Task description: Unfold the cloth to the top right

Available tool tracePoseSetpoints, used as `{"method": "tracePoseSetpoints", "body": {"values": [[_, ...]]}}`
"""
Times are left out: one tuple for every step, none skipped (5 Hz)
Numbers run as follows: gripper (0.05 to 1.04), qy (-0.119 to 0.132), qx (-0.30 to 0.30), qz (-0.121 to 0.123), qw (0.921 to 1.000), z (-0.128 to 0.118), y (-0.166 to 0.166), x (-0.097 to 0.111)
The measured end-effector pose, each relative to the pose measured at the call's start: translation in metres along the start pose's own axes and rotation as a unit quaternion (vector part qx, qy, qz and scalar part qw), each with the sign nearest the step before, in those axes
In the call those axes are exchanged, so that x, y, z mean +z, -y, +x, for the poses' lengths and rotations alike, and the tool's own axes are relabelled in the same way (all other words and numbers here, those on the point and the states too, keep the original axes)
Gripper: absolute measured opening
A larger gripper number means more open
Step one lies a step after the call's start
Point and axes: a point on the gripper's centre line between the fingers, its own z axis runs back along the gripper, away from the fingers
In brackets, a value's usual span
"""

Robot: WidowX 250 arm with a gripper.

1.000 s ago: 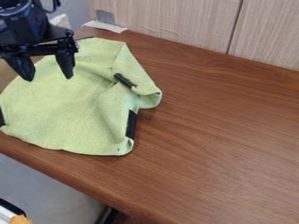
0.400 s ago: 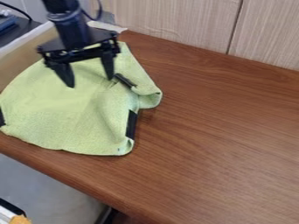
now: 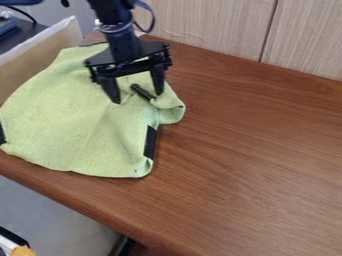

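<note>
Pincer (image 3: 138,98) spread wide with nothing in its grip, a black robot arm (image 3: 117,27) hung over the upper right part of a green cloth (image 3: 67,120) at the left end of a wooden table (image 3: 247,150). One fingertip pointed down on each side of a short black strip (image 3: 141,92) by the turned-in fold (image 3: 170,106); whether either touched the fabric could not be told. The cloth reached from near the back edge of the table, below a pale wall panel (image 3: 207,27), to close by its front edge, with a longer black strip (image 3: 151,142) along its right side.

Much of the cloth lay spread, gently creased, but its upper right portion was doubled over — the part the job appeared to concern. By that measure the unfolding was still to be done: the fold had yet to be gripped, drawn out toward the top right and let go. A shallow pinch risked catching only one layer or slipping off; a deep one could have dragged the whole cloth along. No brand, label or lettering could be read on cloth, arm or table.
</note>
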Motion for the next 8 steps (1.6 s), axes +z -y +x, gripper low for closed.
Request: {"method": "tracePoseSetpoints", "body": {"values": [[0.999,-0.003,0.002,-0.006,1.0,0.004,0.01,-0.004],[0.999,-0.005,-0.003,-0.007,1.0,0.004,0.019,-0.007],[1.0,-0.013,-0.019,-0.001,0.9997,0.007,0.023,-0.015],[1.0,-0.004,-0.034,-0.006,0.9994,0.015,0.026,-0.012],[0.999,-0.007,-0.035,-0.003,0.9993,0.016,0.025,-0.014],[0.988,0.0,-0.028,0.003,0.9996,0.021,0.018,-0.013],[0.884,0.004,-0.023,0.007,0.9997,0.024,0.016,-0.015],[0.583,0.005,-0.028,0.016,0.9995,0.024,0.012,-0.019]]}}
